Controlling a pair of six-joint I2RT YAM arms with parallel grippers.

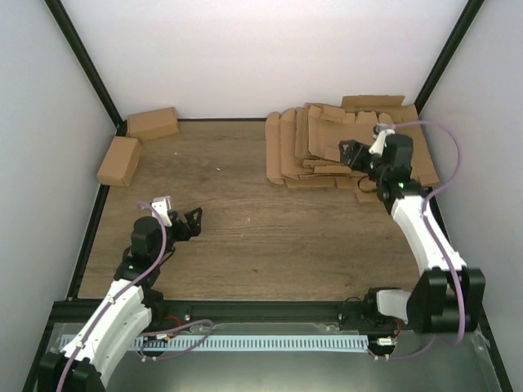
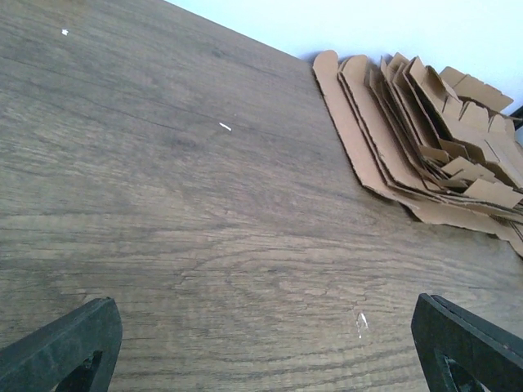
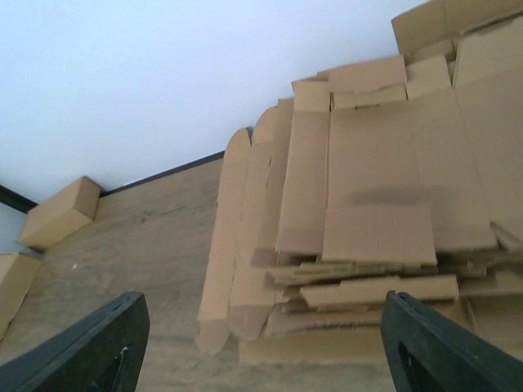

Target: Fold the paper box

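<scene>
On the wooden table (image 1: 261,245), a messy pile of flat cardboard sheets (image 1: 298,155) fills the 1 o'clock corner in the overhead view. The paper box (image 3: 384,155) is a flat, unfolded sheet on top of that pile, its flaps spread toward the back wall. The right claw (image 1: 351,161) hovers over the pile's near edge with its jaws spread wide and nothing between them. From its wrist camera the top sheet lies at 1 to 3 o'clock. The left claw (image 1: 189,222) sits at about 8 o'clock on the table, above bare wood. Its jaws are fully spread and empty, pointing toward 2 o'clock. Two folded brown boxes (image 1: 152,123) rest in the 10 o'clock corner, just beside each other.
</scene>
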